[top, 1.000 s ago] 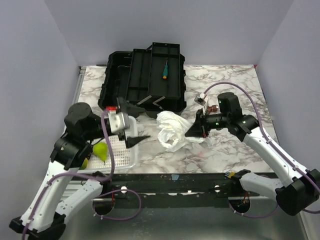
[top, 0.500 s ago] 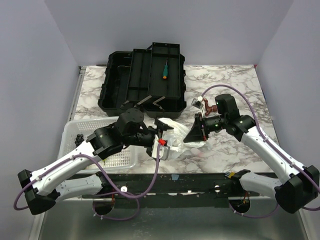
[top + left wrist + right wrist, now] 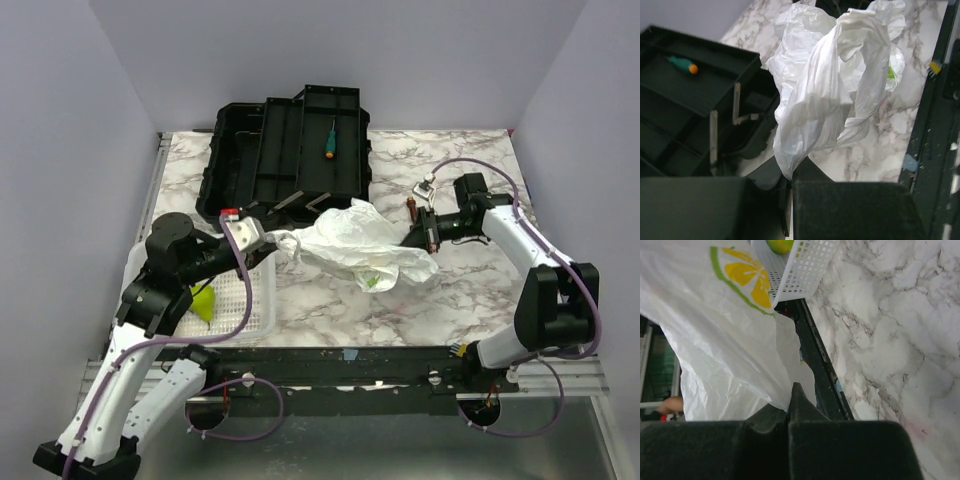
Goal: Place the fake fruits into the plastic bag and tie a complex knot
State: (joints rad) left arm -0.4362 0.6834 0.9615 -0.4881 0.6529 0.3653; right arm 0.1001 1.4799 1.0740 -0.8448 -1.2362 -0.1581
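The plastic bag (image 3: 350,245) is stretched above the marble table between my two grippers. My left gripper (image 3: 272,240) is shut on its left end, and in the left wrist view the bag (image 3: 825,90) rises straight out of the closed jaws (image 3: 790,177). My right gripper (image 3: 408,237) is shut on the right end, with the bag (image 3: 715,350) pinched at the jaw tips (image 3: 790,390). The bag's yellow-green print (image 3: 745,277) faces the right wrist camera. Fake fruits lie in the white basket (image 3: 262,300). No knot is in view.
An open black toolbox (image 3: 290,150) stands at the back of the table with a green-handled screwdriver (image 3: 329,140) in its tray. The basket sits at the front left by the left arm. The table's dark front rail (image 3: 815,355) runs in front of the bag.
My left gripper closed on the bag and drew back to the left. The right gripper pulled right and back. The crumpled bag is now spread out between them.
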